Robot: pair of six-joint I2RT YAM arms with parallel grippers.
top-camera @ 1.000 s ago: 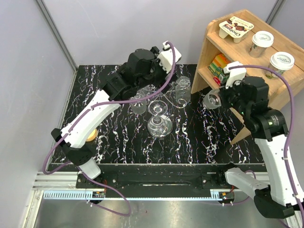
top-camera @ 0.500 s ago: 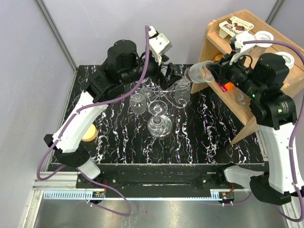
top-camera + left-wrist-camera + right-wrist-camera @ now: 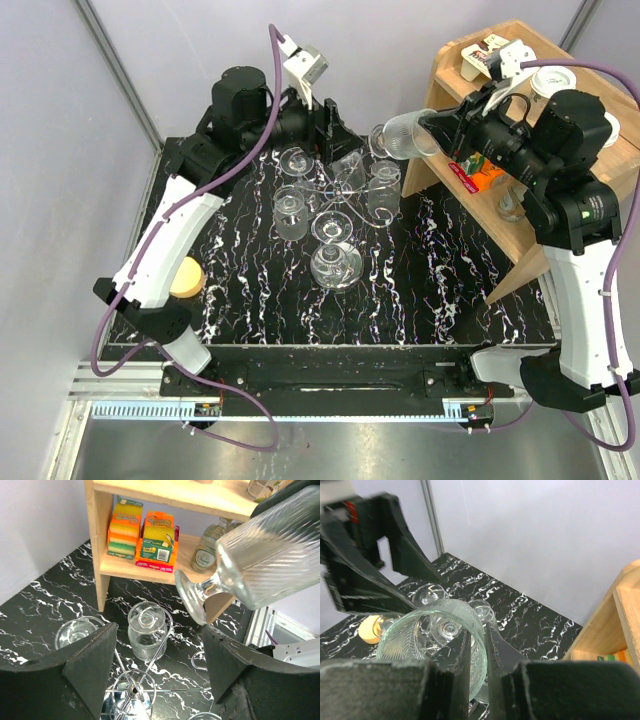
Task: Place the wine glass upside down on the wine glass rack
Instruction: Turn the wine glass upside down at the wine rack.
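The wine glass [image 3: 404, 135] is ribbed clear glass and lies on its side in the air, foot pointing left toward the wine glass rack [image 3: 336, 262]. My right gripper [image 3: 432, 130] is shut on its rim, one finger inside the bowl [image 3: 431, 630] and one outside. The rack is a chrome wire stand whose curled arms [image 3: 131, 692] carry several upside-down glasses [image 3: 146, 630]. My left gripper [image 3: 340, 134] hovers open above the rack's far side, nothing between its fingers [image 3: 90, 665]. In the left wrist view the held glass [image 3: 270, 550] hangs at the upper right, apart from them.
A wooden shelf unit [image 3: 524, 160] stands at the right, with sponge packs [image 3: 142, 535] and a bottle [image 3: 206, 555] on its lower shelf and lidded cups [image 3: 553, 84] on top. A round yellow object [image 3: 183, 278] lies on the black marble table [image 3: 440, 290] at the left.
My right arm has lifted and carried the wine glass leftward, from beside the shelf to above the rack's right side. My left arm rose and drew back; its jaws narrowed slightly.
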